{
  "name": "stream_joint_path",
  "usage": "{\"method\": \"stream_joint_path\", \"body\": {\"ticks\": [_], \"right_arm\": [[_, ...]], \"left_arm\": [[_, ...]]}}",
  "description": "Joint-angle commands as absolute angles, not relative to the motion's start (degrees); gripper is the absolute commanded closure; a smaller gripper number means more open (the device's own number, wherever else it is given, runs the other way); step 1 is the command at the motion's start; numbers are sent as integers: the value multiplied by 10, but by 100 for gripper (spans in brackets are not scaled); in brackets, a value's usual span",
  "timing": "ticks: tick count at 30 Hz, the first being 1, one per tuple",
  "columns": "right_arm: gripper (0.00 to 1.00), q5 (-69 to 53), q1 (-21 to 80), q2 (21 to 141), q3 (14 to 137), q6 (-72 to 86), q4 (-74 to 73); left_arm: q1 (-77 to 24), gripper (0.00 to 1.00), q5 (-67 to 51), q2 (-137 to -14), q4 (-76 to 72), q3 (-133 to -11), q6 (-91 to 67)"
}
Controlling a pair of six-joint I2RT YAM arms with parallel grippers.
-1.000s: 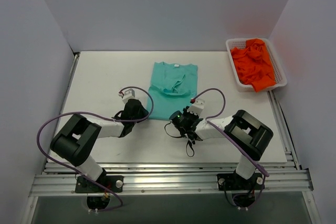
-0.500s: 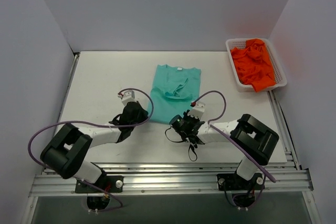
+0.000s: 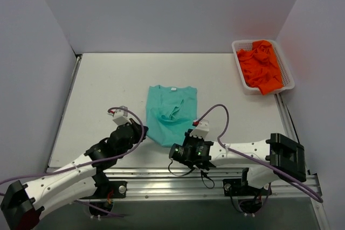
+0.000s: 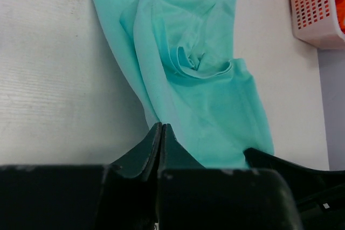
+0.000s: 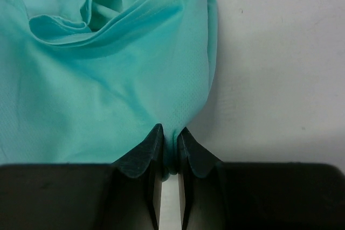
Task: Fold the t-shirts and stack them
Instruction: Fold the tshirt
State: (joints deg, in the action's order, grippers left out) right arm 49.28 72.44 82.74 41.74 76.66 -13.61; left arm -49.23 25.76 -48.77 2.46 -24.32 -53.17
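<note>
**Left gripper** (image 4: 160, 129): jaws fully closed, tips meeting on the near-left hem of the teal t-shirt (image 4: 210, 95). A thin edge of cloth runs into the pinch. In the overhead view this gripper (image 3: 141, 129) sits just inside the near edge of the table (image 3: 102, 90), left of centre. A second ago it stood partly open; it is now shut.

**Right gripper** (image 5: 170, 136): jaws almost closed, with a small fold of the shirt's (image 5: 108, 95) near-right hem caught between them. Overhead, it (image 3: 171, 148) lies at the table's near edge, about centre.

**Teal t-shirt** (image 3: 172, 114): on the table's middle with its near end held up, collar and white neck label (image 3: 173, 88) toward the far side, hem toward the near edge. A rumpled ridge of cloth lies across its centre. Since the earlier frames the whole garment has been drawn toward the near edge and slightly left. Both arms have pulled back and risen.

**Orange t-shirts** (image 3: 261, 68): heaped in the white basket (image 3: 285, 64) at the table's far-right corner, position unchanged.
</note>
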Motion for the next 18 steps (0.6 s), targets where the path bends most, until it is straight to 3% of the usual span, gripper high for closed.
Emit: {"method": "stream_joint_path", "body": {"ticks": [1, 5, 11, 18], "right_arm": [[100, 557, 763, 781, 450, 871, -288], [100, 577, 772, 760, 476, 885, -342], [100, 620, 743, 773, 526, 852, -378], [100, 618, 665, 787, 561, 723, -298]], "left_arm": [[-501, 98, 294, -412, 157, -248, -562], [-502, 98, 311, -379, 201, -277, -559], [-501, 98, 335, -421, 204, -344, -541], [-483, 98, 345, -513, 148, -425, -494]]}}
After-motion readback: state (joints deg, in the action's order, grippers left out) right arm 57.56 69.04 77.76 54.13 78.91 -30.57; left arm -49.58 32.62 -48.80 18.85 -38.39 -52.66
